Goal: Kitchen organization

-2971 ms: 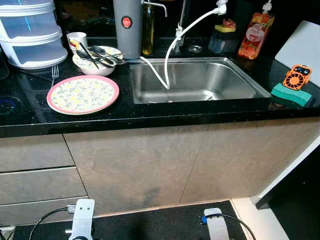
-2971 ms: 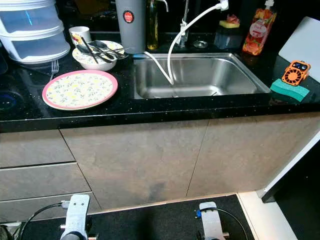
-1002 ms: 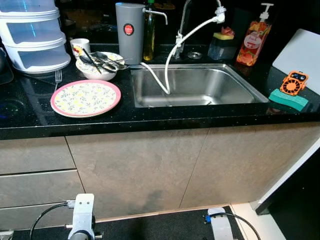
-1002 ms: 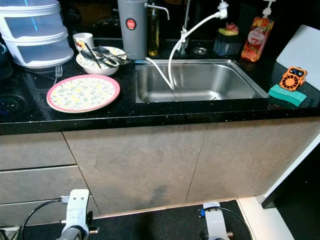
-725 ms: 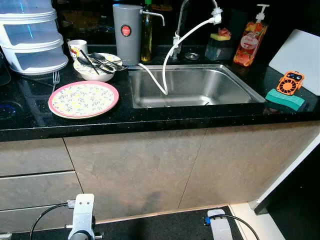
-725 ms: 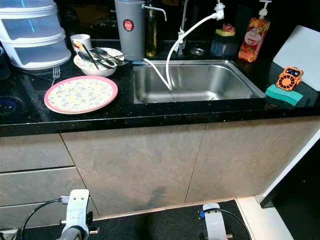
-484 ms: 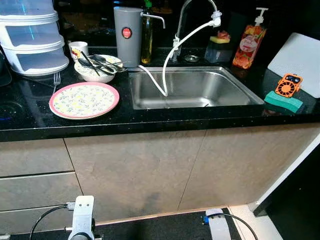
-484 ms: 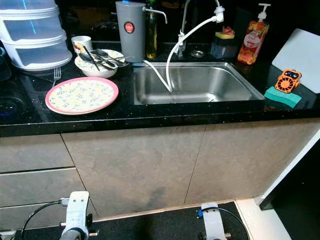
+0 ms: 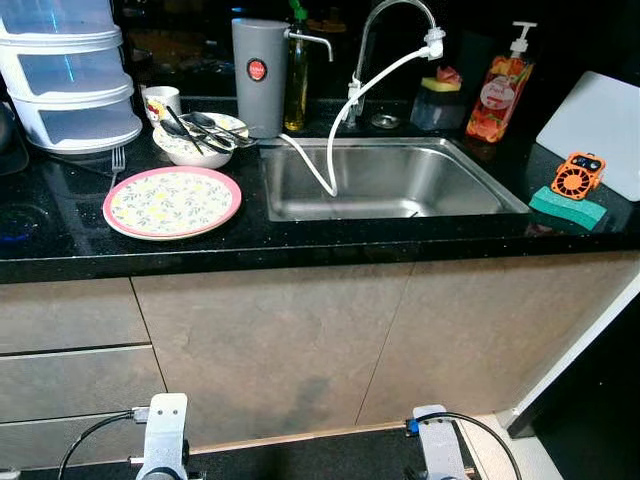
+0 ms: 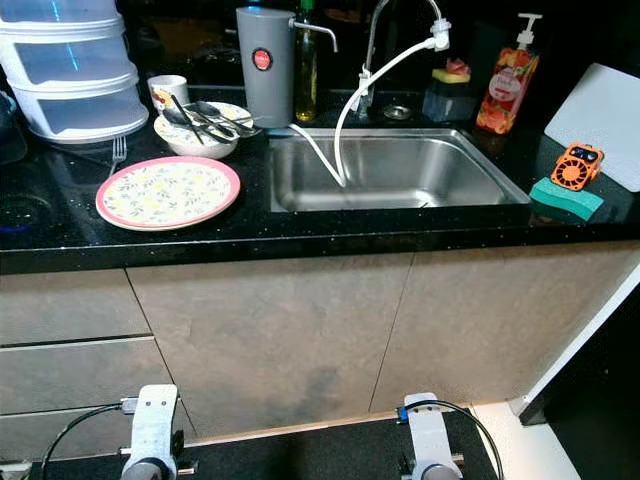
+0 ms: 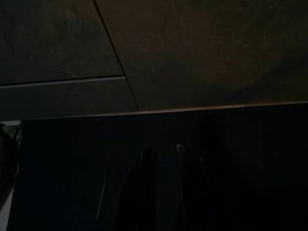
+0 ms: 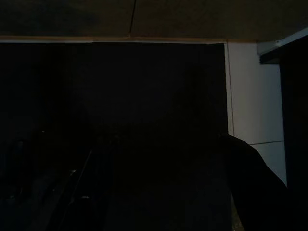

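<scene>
A black countertop (image 9: 330, 245) was seen across the upper half of the frame, with a steel sink (image 9: 385, 180) set into it at centre. A white hose (image 9: 345, 110) was hung from the tap (image 9: 385, 20) down into the basin. To the left of the sink, a pink-rimmed floral plate (image 9: 172, 202) was laid flat on the counter, and just behind it a bowl (image 9: 195, 140) loaded with cutlery was placed, a white cup (image 9: 160, 100) beside it. A fork (image 9: 117, 160) was laid near the plate's far left edge. Stacked clear containers (image 9: 65, 70) were found in the upper left corner, and a grey jug (image 9: 260, 75) was stood upright behind the sink's left corner. A soap bottle (image 9: 497, 85) was set at upper right, and an orange fan (image 9: 577, 175) was rested on a green sponge (image 9: 568, 207) at the right edge.

Both arms were hung low by the cabinet fronts (image 9: 270, 340). The left gripper (image 11: 161, 187) was dimly shown with its fingers lying close together, apparently closed on nothing. The right gripper (image 12: 94, 183) was too dark; whether it was released or clenched could not be told.
</scene>
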